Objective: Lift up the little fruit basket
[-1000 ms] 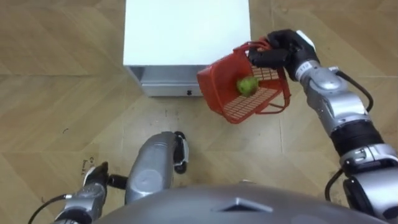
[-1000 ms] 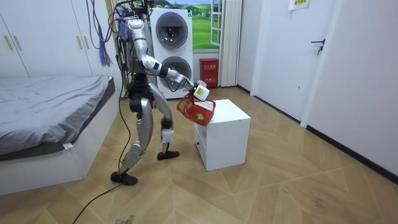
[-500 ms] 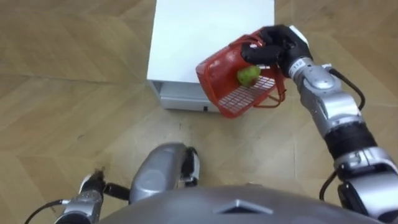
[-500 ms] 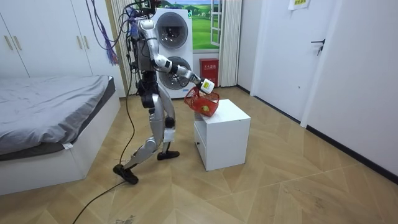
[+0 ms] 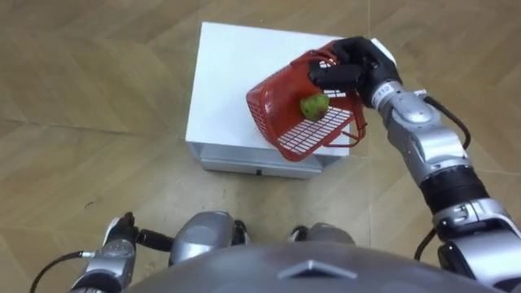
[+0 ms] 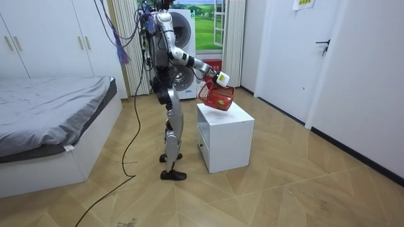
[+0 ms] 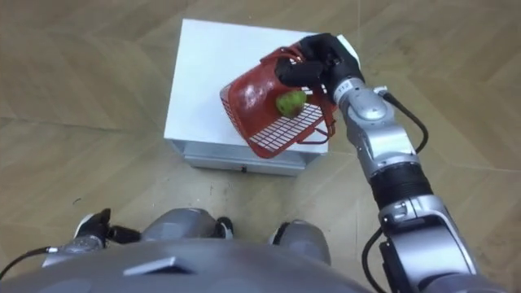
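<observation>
A red plastic basket (image 5: 285, 114) (image 7: 256, 110) (image 6: 216, 98) hangs tilted above the white cabinet's top (image 5: 232, 73), with a green fruit (image 5: 313, 105) (image 7: 288, 102) lying inside it. My right hand (image 5: 352, 65) (image 7: 319, 56) is shut on the basket's handle at its upper rim. My left hand (image 5: 122, 236) (image 7: 91, 228) hangs low at the lower left, near my knee. In the room view I stand upright right beside the cabinet (image 6: 227, 135), right arm stretched out over it.
The white cabinet has a drawer front (image 5: 260, 163) facing me. Wooden floor (image 5: 81, 122) lies all around. In the room view a bed (image 6: 50, 120) is at the left, a washing machine (image 6: 180, 44) behind me and a door (image 6: 325, 57) at the right.
I have stepped up to the cabinet and straightened. The basket, held in my right hand throughout, has moved from beyond the cabinet's front edge to above its top.
</observation>
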You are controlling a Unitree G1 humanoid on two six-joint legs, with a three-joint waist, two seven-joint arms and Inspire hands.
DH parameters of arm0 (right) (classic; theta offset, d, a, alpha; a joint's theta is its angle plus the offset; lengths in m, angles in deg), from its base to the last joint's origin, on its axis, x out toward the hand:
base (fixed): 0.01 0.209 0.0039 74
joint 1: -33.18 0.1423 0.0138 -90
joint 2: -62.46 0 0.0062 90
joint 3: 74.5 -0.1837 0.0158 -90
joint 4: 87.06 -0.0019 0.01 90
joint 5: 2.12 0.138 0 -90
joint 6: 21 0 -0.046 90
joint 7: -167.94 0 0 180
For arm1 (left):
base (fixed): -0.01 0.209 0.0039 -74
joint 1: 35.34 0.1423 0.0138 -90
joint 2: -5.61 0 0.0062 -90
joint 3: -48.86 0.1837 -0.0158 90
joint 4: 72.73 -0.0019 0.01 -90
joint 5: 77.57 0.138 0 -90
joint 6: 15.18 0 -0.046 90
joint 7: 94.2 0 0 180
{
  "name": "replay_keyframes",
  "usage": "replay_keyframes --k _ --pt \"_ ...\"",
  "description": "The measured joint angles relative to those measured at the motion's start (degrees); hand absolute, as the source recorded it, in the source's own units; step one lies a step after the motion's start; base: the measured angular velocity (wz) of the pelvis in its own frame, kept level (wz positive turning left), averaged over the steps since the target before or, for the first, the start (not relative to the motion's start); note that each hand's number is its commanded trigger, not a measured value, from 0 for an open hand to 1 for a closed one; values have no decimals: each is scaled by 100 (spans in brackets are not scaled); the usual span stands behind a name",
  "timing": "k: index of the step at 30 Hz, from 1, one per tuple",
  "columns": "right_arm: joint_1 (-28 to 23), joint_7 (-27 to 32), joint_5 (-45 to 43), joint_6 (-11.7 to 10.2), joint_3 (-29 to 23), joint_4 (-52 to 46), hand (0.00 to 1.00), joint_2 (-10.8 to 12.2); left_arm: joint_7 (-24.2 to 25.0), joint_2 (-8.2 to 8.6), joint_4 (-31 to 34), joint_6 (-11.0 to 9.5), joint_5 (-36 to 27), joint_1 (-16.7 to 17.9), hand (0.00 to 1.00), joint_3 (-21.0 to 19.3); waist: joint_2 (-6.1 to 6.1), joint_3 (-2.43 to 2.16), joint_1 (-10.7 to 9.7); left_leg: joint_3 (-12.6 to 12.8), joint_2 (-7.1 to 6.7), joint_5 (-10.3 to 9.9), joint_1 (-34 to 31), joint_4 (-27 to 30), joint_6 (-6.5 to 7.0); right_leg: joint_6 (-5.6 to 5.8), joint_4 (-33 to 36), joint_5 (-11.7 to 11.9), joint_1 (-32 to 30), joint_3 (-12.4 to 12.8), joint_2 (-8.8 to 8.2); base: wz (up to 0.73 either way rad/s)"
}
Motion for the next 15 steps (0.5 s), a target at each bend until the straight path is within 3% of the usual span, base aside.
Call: replay_keyframes --k 6,9,15 --pt "2 -101 -16 -6 -9 -5 100 -7 95 5 87 78 232 296 0 -115 -28 -1 -25 -131 33 40 219 -180 -67 -16 -335 1 356 -179 80 14" --pt "8 -156 -12 -6 -8 -4 100 -8 147 29 86 177 491 347 0 -193 -76 48 17 -171 36 49 274 -233 -83 -31 -408 -11 454 -220 94 10" --pt "127 -279 17 -5 2 368 100 -7 245 78 81 325 682 318 0 -172 -139 64 29 -408 12 48 132 -278 -117 -33 -409 -10 420 -444 92 21"
